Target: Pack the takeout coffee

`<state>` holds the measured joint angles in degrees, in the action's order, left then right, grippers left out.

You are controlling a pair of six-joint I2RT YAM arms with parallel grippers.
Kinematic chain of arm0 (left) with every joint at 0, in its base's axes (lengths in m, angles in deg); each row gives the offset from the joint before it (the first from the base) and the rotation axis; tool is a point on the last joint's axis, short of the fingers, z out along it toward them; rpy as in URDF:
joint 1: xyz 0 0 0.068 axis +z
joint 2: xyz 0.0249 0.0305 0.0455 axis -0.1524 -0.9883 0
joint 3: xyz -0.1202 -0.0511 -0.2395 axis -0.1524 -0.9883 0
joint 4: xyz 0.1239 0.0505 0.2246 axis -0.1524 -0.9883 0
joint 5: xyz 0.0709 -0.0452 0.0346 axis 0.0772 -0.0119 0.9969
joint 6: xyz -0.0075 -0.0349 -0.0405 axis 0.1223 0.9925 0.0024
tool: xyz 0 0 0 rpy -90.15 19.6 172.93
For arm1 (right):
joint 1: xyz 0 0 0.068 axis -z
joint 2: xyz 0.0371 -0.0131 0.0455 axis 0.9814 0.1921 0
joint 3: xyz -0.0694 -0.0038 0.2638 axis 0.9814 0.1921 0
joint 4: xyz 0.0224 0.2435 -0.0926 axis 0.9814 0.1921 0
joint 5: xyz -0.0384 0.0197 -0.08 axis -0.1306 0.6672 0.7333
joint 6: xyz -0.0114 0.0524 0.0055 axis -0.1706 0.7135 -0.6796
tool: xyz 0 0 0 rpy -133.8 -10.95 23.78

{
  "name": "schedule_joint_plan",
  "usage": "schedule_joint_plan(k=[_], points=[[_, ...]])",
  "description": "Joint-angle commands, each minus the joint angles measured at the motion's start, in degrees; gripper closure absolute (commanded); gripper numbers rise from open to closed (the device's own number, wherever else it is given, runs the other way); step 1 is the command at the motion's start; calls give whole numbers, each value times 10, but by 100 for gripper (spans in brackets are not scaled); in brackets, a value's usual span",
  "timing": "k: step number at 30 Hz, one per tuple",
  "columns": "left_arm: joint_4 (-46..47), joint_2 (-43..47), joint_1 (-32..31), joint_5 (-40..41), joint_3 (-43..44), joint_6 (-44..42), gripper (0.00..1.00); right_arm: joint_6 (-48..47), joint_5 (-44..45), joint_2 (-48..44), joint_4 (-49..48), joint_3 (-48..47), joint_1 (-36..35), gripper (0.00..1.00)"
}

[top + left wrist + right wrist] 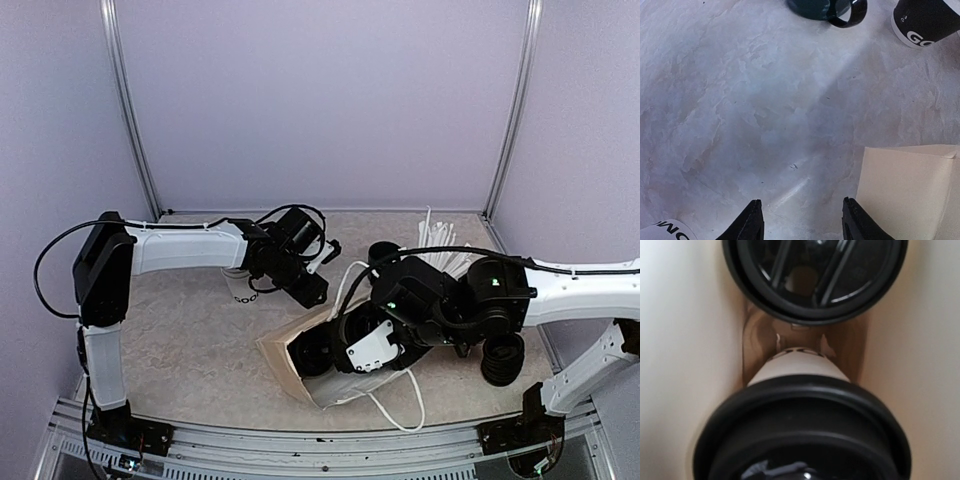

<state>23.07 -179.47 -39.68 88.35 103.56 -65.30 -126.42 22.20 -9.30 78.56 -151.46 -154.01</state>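
Observation:
A cream paper bag stands open in front of the arms, with a brown cup tray inside. Two takeout coffee cups sit in it: the far cup's black lid and the near cup, whose lid fills the bottom of the right wrist view. My right gripper reaches into the bag and holds the near cup, its fingers hidden under the lid. A third white lettered cup stands under my left arm. My left gripper hangs open over bare table between that cup and the bag.
A black cup with white sticks stands behind the bag. A stack of black lids sits to the right near my right arm. The bag's white cord handles trail toward the front edge.

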Motion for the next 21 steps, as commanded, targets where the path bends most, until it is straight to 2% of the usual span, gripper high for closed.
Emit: schedule_joint_plan(k=[1,14,21], points=[[-1,-3,0,-39,5,-26,48,6,4,-10,-19,11,9,64],[13,-11,3,-70,-4,-41,51,-9,-13,1,-39,17,31,65],[9,-11,11,-68,-2,-43,52,5,-13,-9,14,-14,31,66]])
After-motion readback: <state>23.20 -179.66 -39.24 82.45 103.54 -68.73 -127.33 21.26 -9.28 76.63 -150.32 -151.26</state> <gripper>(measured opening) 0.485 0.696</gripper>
